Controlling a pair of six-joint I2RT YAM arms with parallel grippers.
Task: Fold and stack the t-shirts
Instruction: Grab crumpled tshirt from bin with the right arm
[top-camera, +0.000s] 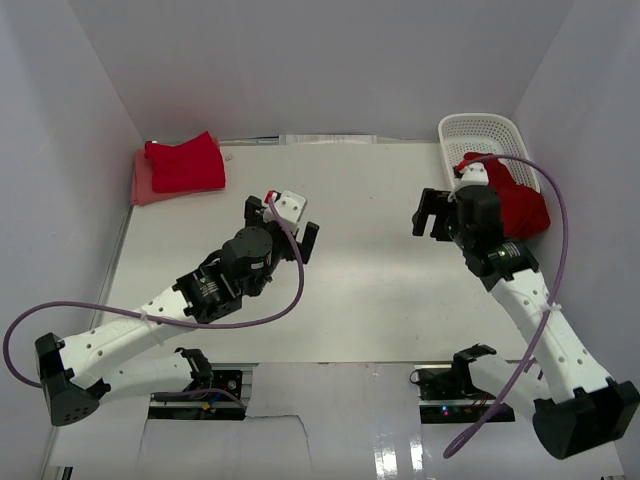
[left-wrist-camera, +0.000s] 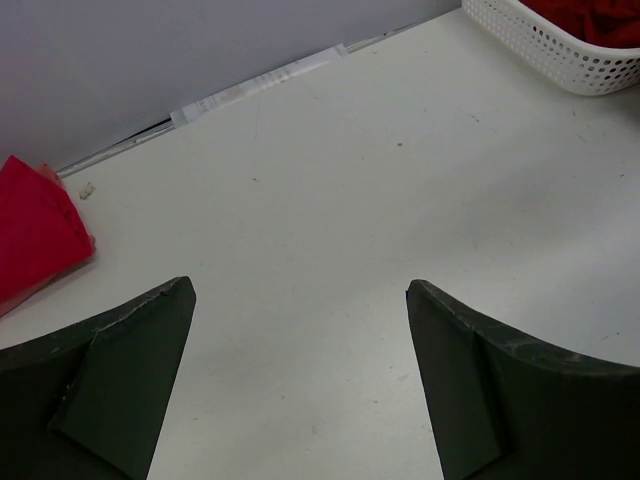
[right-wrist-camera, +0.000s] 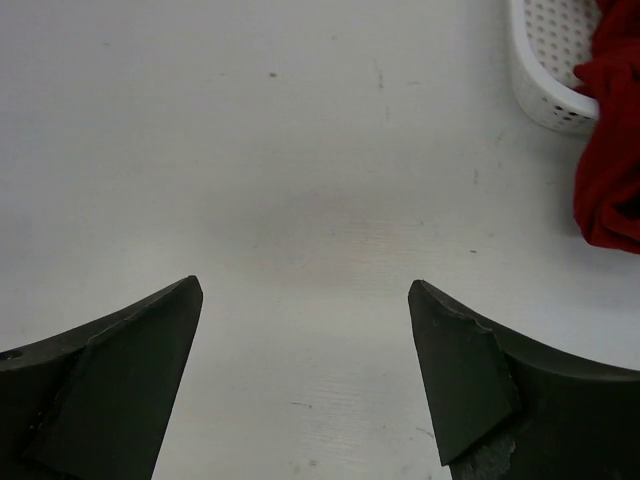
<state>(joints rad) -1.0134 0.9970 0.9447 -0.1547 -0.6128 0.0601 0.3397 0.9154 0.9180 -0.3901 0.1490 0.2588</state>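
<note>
T-shirts: a folded red t-shirt (top-camera: 185, 165) lies on a salmon-pink t-shirt (top-camera: 143, 188) at the table's (top-camera: 360, 290) far-left corner, long axes running left-right. Crumpled red t-shirts (top-camera: 520, 205) spill over the basket (top-camera: 480, 125). The left gripper (left-wrist-camera: 300, 300) and right gripper (right-wrist-camera: 305, 295) gape wide, empty.

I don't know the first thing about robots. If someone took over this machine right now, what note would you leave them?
Left tool: open, empty, above the bare table near its middle.
Right tool: open, empty, above the table beside the white basket.
Done: a red t-shirt lies folded on a salmon-pink one in the far left corner.
Left: red t-shirts are bunched in the basket, far right, spilling over its near edge. How many there are cannot be told. Each needs folding and adding to the stack.
</note>
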